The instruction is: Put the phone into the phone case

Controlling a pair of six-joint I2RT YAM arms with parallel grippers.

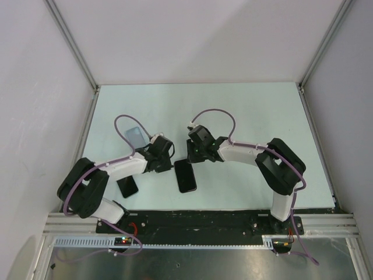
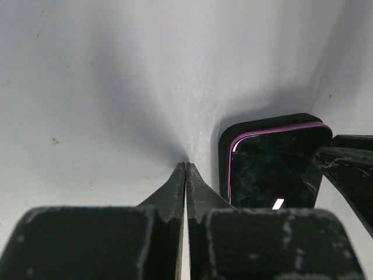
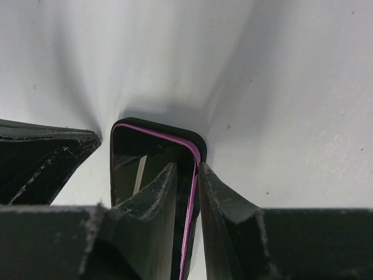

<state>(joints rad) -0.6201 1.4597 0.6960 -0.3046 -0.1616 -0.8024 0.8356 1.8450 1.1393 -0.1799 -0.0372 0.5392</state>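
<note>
r gripper (image 3: 186, 169) is closing at phone (image 3: 148, 146) edge; l gripper (image 2: 185, 169) sitting closed, empty; black case (image 1: 136, 135) around phone.

No legible text, labels, brands, numbers or signs in any view.

you're looking at matt pale table (image 1: 245, 116), fine specks, light scuffs. phone (image 2: 271, 169) face glossy black glass, mirror-like reflections; thin shiny purple edge band, matt black outer rim. phone case (image 1: 136, 135) is that matt black rim. left gripper fingers (image 2: 169, 192), right gripper fingers (image 3: 157, 192): matt black plastic, edges worn whitish. frame rails (image 1: 76, 46) brushed metal.
</note>
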